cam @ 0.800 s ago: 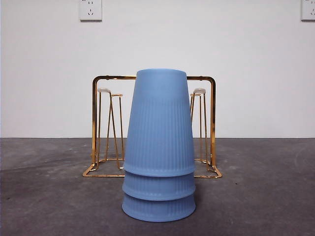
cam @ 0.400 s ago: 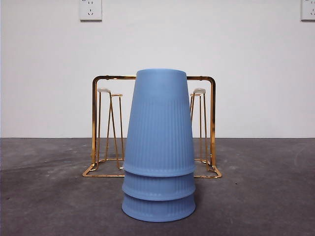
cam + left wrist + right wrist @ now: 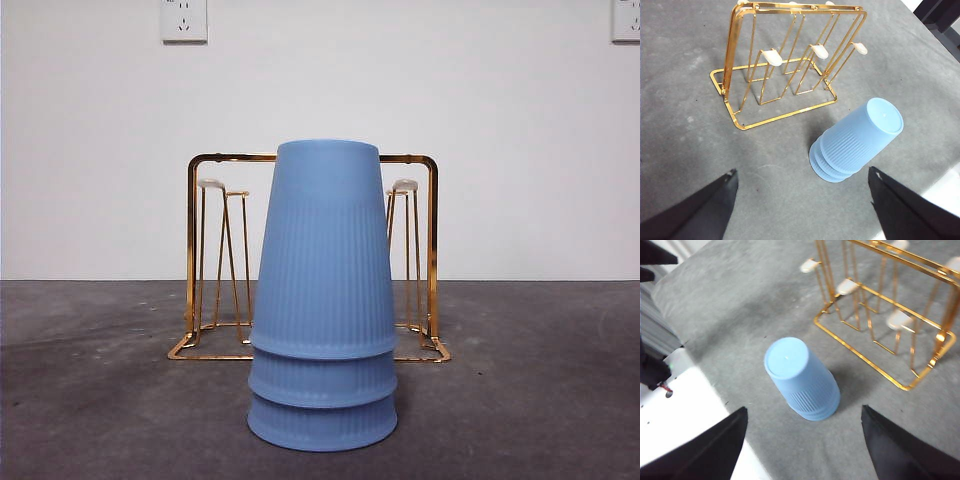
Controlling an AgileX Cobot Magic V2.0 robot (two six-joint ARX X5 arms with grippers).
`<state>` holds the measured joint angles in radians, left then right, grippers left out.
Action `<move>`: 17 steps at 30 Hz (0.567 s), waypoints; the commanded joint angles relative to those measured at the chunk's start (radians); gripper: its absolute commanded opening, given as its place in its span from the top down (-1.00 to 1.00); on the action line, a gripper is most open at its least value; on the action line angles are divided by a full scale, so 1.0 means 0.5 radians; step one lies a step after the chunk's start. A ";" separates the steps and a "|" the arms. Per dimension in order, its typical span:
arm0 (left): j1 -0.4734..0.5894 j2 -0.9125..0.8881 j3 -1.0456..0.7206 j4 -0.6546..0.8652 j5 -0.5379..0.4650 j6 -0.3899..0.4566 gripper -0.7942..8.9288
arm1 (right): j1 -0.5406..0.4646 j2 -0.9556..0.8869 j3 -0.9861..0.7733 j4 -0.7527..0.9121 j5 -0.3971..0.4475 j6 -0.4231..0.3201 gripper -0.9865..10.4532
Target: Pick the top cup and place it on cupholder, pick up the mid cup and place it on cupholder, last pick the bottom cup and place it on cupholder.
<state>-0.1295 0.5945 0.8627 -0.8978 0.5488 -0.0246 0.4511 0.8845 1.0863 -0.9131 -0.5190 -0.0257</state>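
Cups stood nested upside down in one blue stack on the grey worktop (image 3: 100,400): top cup (image 3: 323,250) over mid cup (image 3: 322,380) over bottom cup (image 3: 322,425), only the ribbed lower bands of the two lower ones showing. Stack sat upright, rims down, closed base of the top cup facing up. In the front view it stood dead centre, nearest the camera, with the cupholder (image 3: 432,250) behind it at 12 o'clock, apart from it, not touching. Cupholder was a gold wire rack, rectangular base flat on the worktop, arched bar on top, white-tipped prongs bare. White wall behind, two sockets (image 3: 184,20) high up at 11 and 2 o'clock.

Left gripper (image 3: 802,205) hung above the worktop, jaws spread wide, nothing between them; stack and cupholder both lay ahead of it, clear of the jaws. Right gripper (image 3: 804,445) likewise hung high, jaws wide apart and empty, stack just beyond the gap, cupholder further off. Neither gripper showed in the front view.
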 commanded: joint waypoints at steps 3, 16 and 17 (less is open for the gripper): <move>-0.005 0.007 0.033 0.008 0.010 0.017 -0.01 | 0.249 0.233 0.169 0.039 0.127 0.015 0.19; -0.005 0.007 0.033 -0.001 0.010 0.010 -0.01 | 0.655 0.742 0.213 0.340 0.446 0.019 0.10; -0.005 0.007 0.033 -0.001 0.010 0.010 -0.01 | 0.664 0.768 0.213 0.355 0.459 0.019 0.08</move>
<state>-0.1295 0.5945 0.8627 -0.9020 0.5488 -0.0250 0.7723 1.2518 1.1721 -0.7475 -0.2932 -0.0223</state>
